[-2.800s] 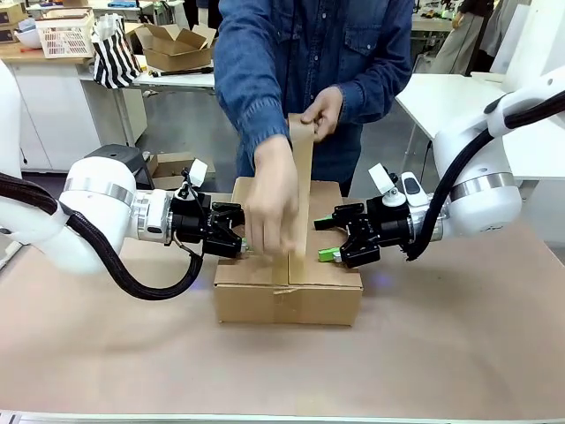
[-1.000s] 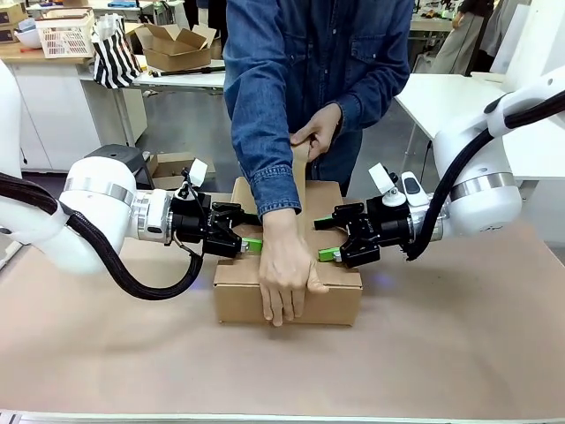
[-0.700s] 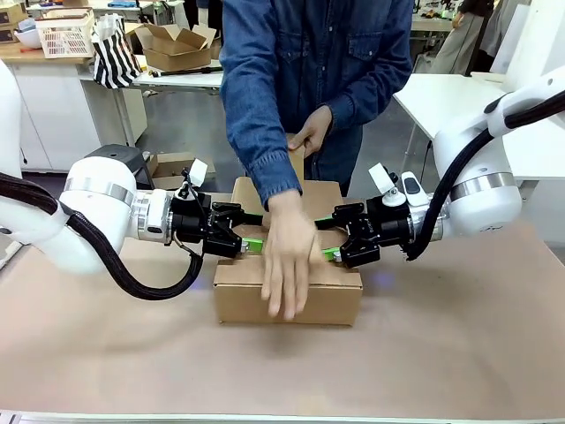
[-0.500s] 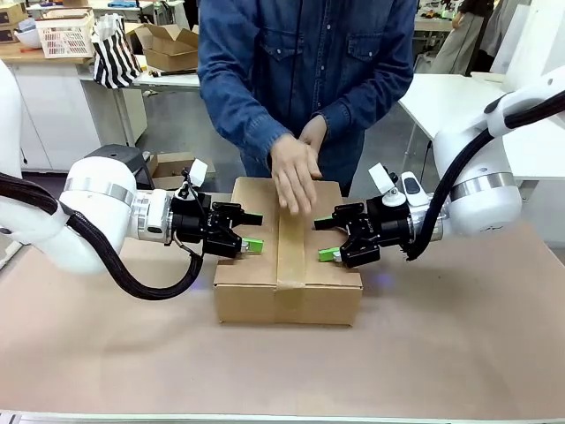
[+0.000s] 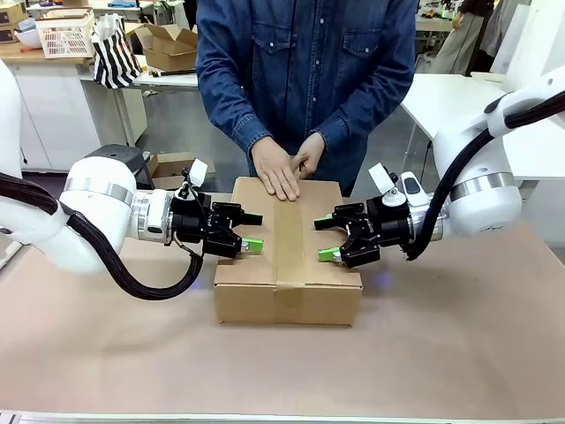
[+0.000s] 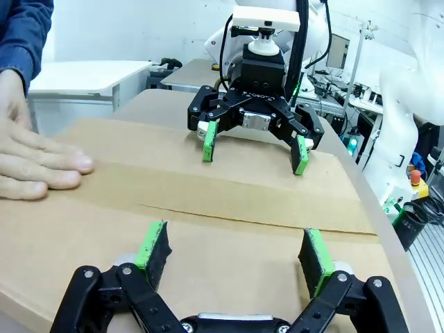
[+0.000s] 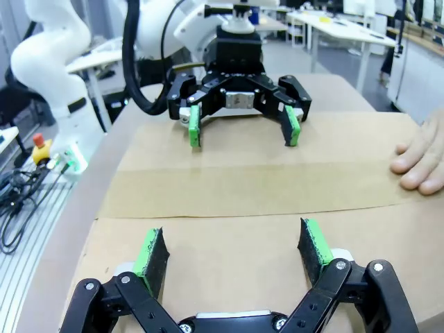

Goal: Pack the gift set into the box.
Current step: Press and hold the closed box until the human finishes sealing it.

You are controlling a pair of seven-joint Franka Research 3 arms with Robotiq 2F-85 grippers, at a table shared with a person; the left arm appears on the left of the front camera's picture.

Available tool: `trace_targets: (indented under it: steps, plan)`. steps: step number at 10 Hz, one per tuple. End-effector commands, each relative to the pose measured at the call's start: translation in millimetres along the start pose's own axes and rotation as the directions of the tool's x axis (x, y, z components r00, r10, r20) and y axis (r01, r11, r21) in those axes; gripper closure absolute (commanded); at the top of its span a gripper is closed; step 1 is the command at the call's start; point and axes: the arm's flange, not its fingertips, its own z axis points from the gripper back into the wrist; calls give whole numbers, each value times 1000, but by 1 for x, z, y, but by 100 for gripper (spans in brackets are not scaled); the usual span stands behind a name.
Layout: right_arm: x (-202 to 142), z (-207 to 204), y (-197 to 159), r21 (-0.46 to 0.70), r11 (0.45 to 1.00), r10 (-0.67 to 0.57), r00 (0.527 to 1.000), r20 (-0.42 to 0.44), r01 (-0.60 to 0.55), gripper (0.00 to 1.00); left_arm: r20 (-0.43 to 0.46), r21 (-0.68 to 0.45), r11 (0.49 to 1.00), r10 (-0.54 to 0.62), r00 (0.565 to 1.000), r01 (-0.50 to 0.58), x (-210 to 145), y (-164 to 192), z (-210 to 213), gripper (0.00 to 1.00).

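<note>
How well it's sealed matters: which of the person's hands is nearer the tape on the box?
The right hand: it lies flat, fingers on the tape near the box's far edge. The left hand sits beside it, farther back.

A robotics lab — white worktables [image 5: 441,97], cartons [image 5: 177,46] behind.

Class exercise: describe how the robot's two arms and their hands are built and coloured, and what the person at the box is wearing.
Both arms are white with silver joint rings and thick black corrugated cables. The left hand and right hand are black two-finger linkages tipped with green pads, each carrying a small white wrist camera. The person wears a blue denim shirt with chest pockets and long buttoned sleeves.
</note>
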Motion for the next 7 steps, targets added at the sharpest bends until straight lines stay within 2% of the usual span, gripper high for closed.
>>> trace_targets:
  steps: [1,7]
  plan:
    - [-1,0,1,-2,1000,12,1000,-3,-12,0,-15,-1,1000,-6,1000,6,0,0,2,0]
    - [-1,0,1,-2,1000,12,1000,-3,-12,0,-15,-1,1000,-6,1000,6,0,0,2,0]
